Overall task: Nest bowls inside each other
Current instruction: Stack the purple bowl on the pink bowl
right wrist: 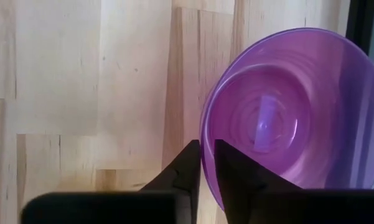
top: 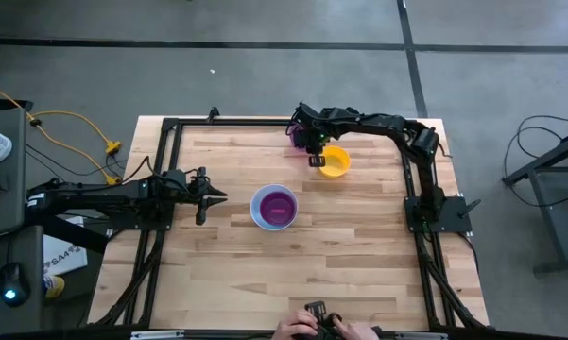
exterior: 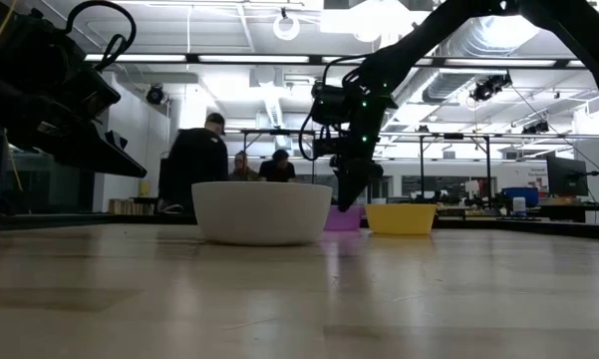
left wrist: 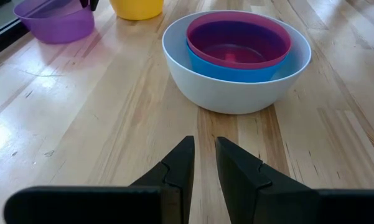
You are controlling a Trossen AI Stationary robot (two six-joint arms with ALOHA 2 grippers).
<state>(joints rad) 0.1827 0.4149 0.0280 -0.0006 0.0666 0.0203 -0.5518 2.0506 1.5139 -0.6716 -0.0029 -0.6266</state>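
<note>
A white bowl stands near the table's middle with a blue bowl nested in it and a red bowl inside that. Far back, a purple bowl and a yellow bowl stand upright on their bases, side by side. My right gripper reaches down at the purple bowl's rim and is closing on it. My left gripper waits at the table's left, open and holding nothing, pointing toward the white bowl. My right gripper has the purple bowl's rim between its two fingers, not yet pinched, one finger inside the bowl and one outside. The fingers come from above, slanting steeply down. The bowl sits upright with its base on the table.
A dark metal frame runs along the table's edges, close behind the purple bowl. A person's hands show at the near edge. People stand in the room beyond the far edge. Bare wood lies between the white bowl and the near edge.
</note>
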